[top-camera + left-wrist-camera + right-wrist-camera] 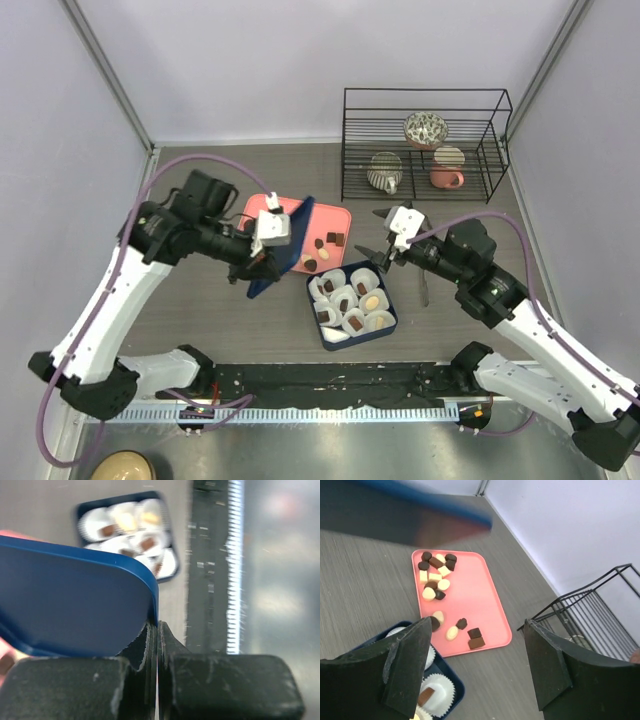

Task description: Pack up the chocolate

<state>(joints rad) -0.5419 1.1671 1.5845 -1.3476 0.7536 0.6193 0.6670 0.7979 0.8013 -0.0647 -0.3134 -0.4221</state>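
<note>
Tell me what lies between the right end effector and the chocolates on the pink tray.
Only bare pink tray and tabletop, clearest in the top view.

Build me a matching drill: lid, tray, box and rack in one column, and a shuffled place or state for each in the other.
1 lid
2 tray
3 box
4 rack

A holds mugs and a bowl
B pinched in the left gripper
C pink, loose chocolate on it
D lined with white paper cups

Pairs: 1-B, 2-C, 3-D, 4-A
</note>
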